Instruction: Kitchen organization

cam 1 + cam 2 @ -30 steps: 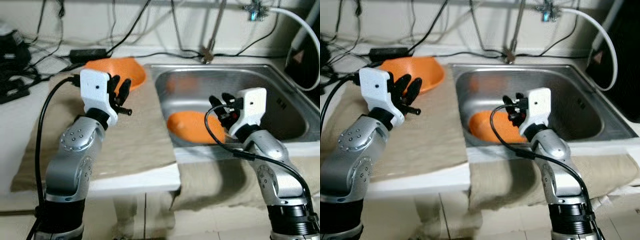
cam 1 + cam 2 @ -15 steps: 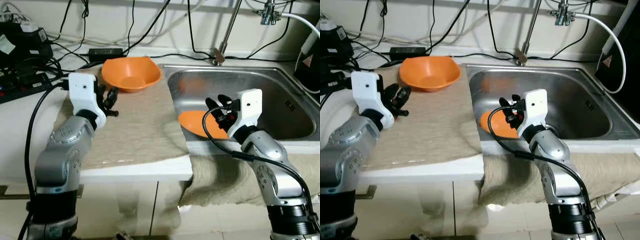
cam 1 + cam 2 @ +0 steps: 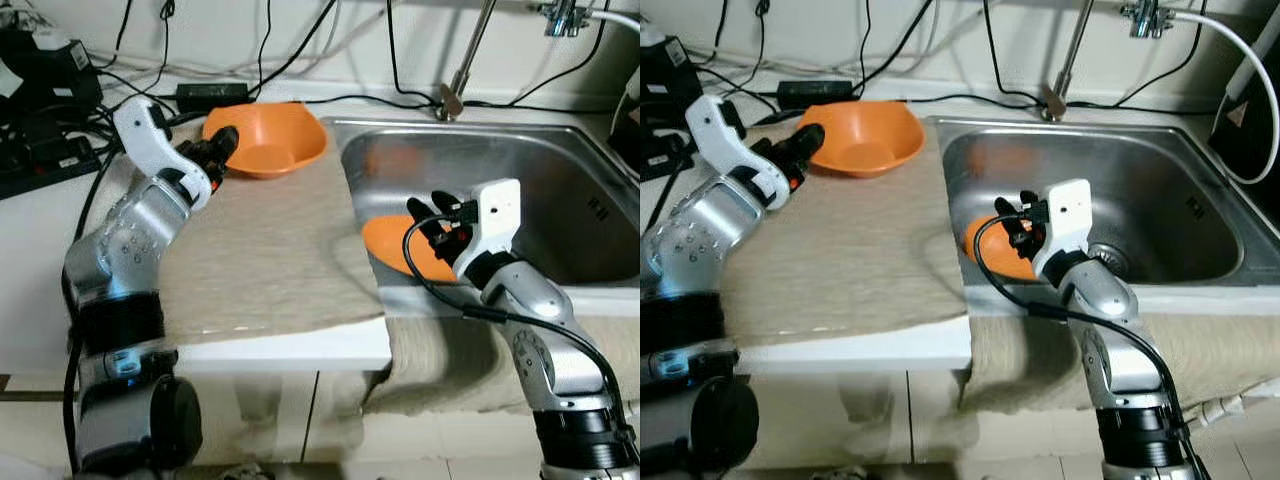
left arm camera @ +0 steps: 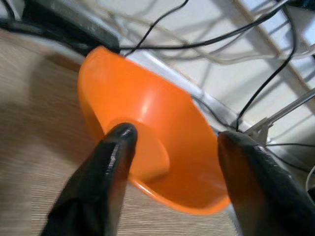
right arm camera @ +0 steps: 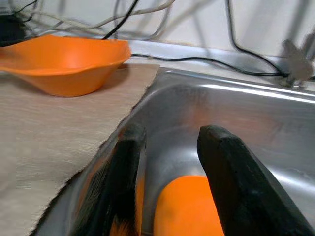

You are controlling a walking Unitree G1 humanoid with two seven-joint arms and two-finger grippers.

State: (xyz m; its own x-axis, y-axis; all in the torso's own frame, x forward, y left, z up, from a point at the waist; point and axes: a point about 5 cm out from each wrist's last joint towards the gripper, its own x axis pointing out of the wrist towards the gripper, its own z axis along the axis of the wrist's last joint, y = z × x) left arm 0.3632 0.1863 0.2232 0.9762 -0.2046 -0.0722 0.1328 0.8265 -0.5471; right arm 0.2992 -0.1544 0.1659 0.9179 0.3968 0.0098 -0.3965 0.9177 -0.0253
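Left pincer: fingers spread wide, empty. Over the last second it has swung across the cloth toward the orange bowl; tips now at the bowl's near rim. In the left wrist view the bowl sits squarely between the two fingers, not yet gripped. Judgement: approach to a grasp is nearly complete; closing on the rim is the likely next step.

Right pincer: fingers parted, holding nothing, hovering over the near-left part of the sink, just above a second orange bowl lying in the basin. Little change in its pose over the same interval.

Surroundings: beige cloth covers the surface left of the sink; the first bowl rests at its far edge. Just behind it, a black power adapter and loose cables along the wall. Faucet at the sink's back rim.

Obstruction: the cables and adapter sit close behind the bowl; lifting could snag them.
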